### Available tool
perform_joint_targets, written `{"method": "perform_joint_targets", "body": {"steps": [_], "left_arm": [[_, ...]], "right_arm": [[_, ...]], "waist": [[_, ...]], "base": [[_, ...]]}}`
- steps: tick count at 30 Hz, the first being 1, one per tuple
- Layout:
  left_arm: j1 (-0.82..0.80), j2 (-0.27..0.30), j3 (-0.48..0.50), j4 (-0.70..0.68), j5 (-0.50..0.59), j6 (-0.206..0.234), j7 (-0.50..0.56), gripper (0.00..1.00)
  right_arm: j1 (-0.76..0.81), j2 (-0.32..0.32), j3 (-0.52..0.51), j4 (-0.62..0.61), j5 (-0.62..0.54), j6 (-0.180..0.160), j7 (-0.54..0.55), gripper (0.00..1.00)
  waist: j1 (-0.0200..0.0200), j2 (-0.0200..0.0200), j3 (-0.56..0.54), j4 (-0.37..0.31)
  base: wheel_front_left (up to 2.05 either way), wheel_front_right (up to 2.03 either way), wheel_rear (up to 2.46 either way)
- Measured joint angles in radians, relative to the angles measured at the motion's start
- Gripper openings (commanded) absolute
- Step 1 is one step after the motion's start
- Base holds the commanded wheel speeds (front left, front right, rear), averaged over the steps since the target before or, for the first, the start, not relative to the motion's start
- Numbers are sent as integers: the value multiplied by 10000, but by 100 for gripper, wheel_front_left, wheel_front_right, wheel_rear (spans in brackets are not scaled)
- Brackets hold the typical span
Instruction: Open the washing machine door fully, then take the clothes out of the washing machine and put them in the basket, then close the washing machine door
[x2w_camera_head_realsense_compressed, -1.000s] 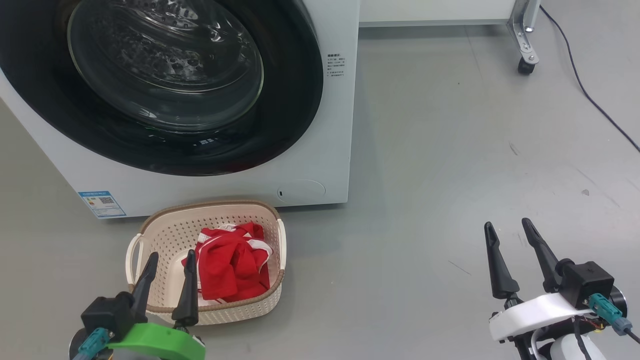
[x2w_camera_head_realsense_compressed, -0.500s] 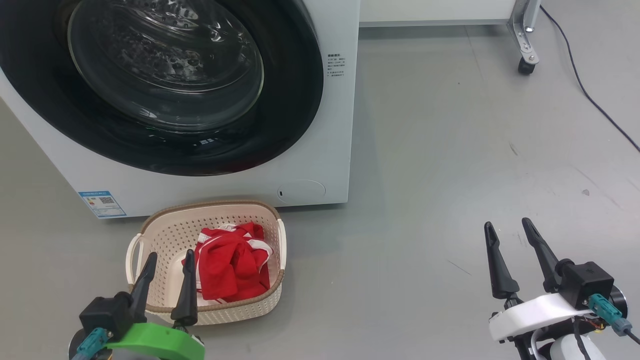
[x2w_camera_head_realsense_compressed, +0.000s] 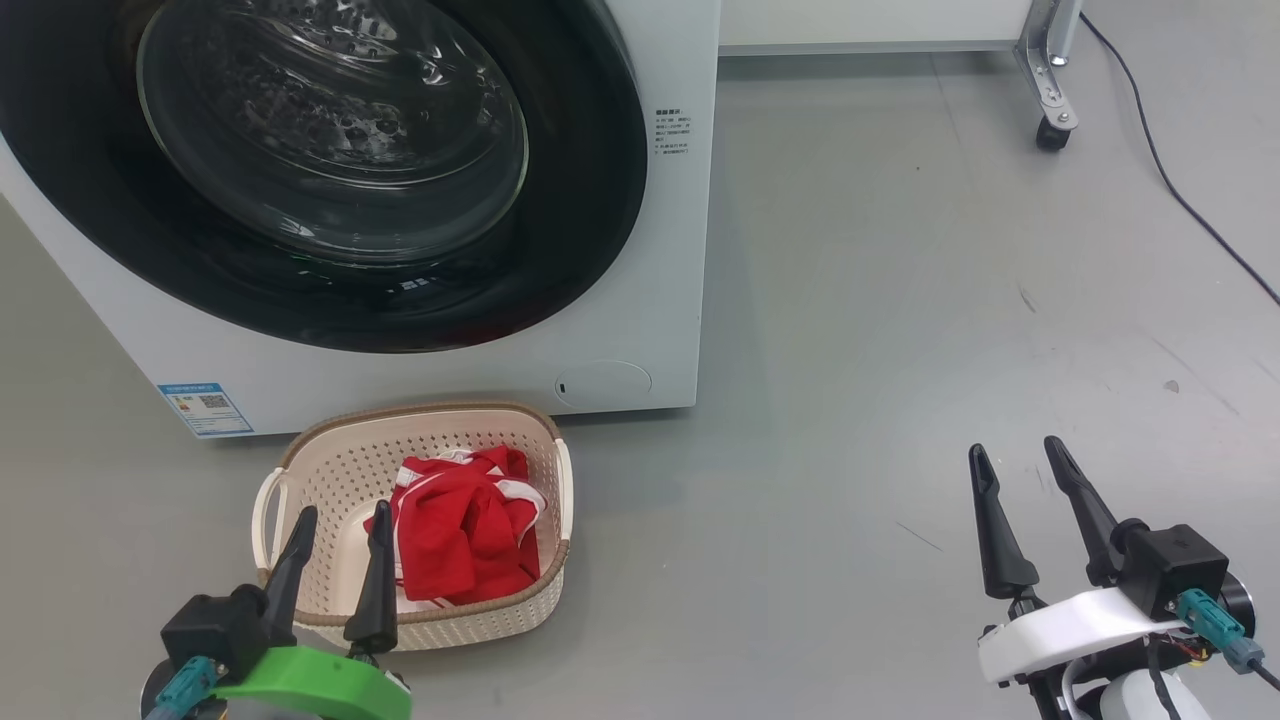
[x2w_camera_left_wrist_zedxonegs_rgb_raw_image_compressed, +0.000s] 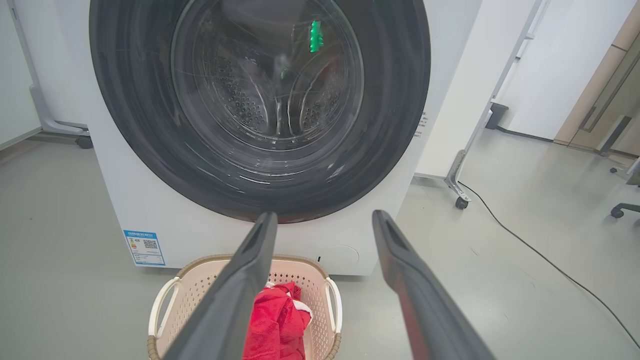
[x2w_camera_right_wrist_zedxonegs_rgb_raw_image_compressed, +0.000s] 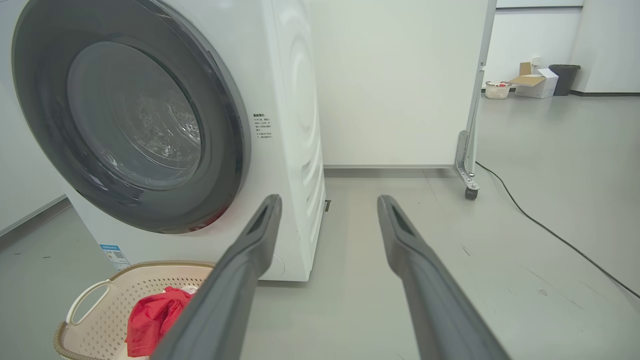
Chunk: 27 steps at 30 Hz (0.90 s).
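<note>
Looks basically done: the clothes (x2w_camera_head_realsense_compressed: 460, 530) sit in the basket (x2w_camera_head_realsense_compressed: 480, 618), parked on the floor right below the washing machine door (x2w_camera_head_realsense_compressed: 560, 250), probably to keep carries short. Door looks shut. Left end effector (x2w_camera_head_realsense_compressed: 342, 508) and right end effector (x2w_camera_head_realsense_compressed: 1013, 446) are both spread wide, empty.

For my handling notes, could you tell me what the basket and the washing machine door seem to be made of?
The basket: likely moulded cream plastic, matte, given its regular perforations; brown woven-look rim. The washing machine door: glossy black rim, probably plastic, around clear glass, judging by reflections.
</note>
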Motion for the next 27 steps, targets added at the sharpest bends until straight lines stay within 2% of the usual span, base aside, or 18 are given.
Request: {"method": "perform_joint_targets", "body": {"steps": [27], "left_arm": [[0, -4, -27, 44, 2, 0, 0, 100]], "right_arm": [[13, 61, -8, -35, -88, 15, 0, 100]], "waist": [[0, 0, 35, -8]], "base": [[0, 0, 0]]}}
